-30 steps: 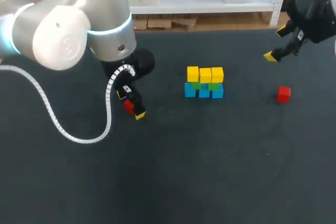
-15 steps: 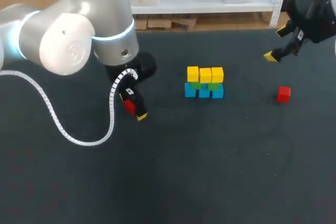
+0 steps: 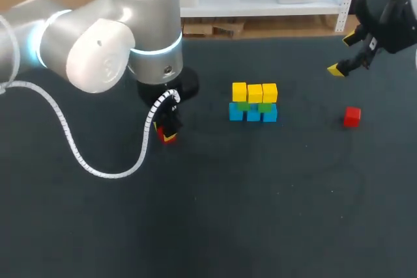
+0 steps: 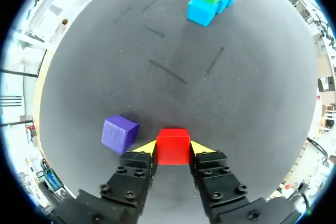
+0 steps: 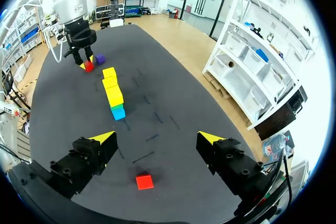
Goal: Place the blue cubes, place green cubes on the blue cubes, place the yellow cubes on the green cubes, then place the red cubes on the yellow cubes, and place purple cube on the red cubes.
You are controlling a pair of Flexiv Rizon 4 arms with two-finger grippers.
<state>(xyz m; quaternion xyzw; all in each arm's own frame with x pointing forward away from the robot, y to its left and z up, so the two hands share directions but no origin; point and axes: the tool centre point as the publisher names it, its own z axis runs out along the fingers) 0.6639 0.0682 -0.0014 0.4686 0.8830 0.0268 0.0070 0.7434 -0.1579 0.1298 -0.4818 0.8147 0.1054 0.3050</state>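
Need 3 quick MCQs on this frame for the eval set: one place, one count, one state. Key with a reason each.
1. Where is the purple cube?
A. atop another cube
B. on the table, beside the left gripper
C. lifted in the air

2. How many yellow cubes are there?
A. one
B. five
C. three

3. What state is the left gripper in?
A. shut on the red cube
B. open and empty
C. shut on a blue cube

Key:
1 B: the left wrist view shows it lying on the table next to one finger.
2 C: the head view shows three side by side in the top row.
3 A: both yellow tips press the cube's opposite sides.
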